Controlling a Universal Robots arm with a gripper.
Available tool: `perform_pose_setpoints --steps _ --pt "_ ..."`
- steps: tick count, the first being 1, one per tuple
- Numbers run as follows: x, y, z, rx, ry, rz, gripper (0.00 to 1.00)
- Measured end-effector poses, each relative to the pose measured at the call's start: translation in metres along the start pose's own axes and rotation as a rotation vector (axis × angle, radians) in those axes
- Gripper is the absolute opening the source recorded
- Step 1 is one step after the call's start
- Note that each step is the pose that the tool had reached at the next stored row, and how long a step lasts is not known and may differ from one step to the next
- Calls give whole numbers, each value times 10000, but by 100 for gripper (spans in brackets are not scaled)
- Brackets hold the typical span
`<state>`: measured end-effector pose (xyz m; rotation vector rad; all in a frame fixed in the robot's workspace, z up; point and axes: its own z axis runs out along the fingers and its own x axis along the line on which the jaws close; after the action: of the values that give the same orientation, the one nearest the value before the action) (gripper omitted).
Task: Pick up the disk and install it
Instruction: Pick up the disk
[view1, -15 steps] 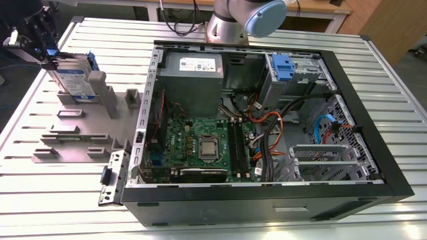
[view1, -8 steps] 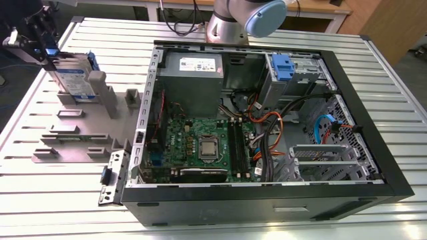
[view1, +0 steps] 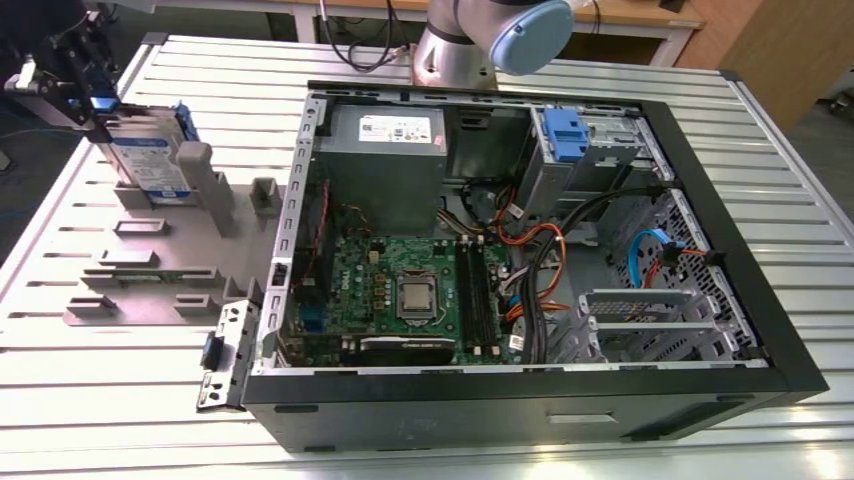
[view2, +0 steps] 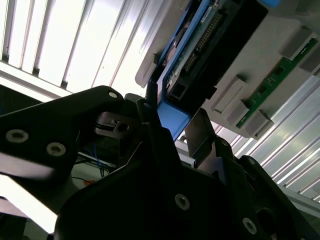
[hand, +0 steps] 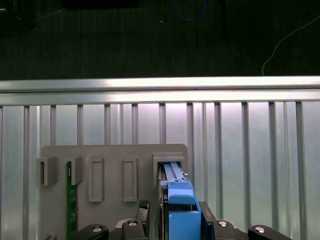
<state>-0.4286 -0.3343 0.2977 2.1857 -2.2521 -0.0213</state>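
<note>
Exterior view: disk on edge in a holder slot of the grey fixture plate, at about ten o'clock on the ribbed metal tabletop, white-and-blue label showing. Pincer right at the disk's upper end, toward eleven o'clock of it. Open computer case at three o'clock from the fixture plate, lying on its side, well apart from the disk. Arm base at twelve o'clock, just behind the case. Inside the case: grey power supply in the eleven o'clock corner, motherboard toward seven o'clock, blue latch near one o'clock.

Second wrist view: pincer astride one corner of the disk. Clamped on it or merely set about it: cannot tell. Green circuit board upright in another slot of the same plate, apart from the disk.

First wrist view: blue carrier frame rising from its slot, green board several slots away
</note>
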Motion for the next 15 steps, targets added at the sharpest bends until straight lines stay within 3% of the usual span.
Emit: perform_pose_setpoints --steps 15 --pt "-10 0 17 -1 -18 0 48"
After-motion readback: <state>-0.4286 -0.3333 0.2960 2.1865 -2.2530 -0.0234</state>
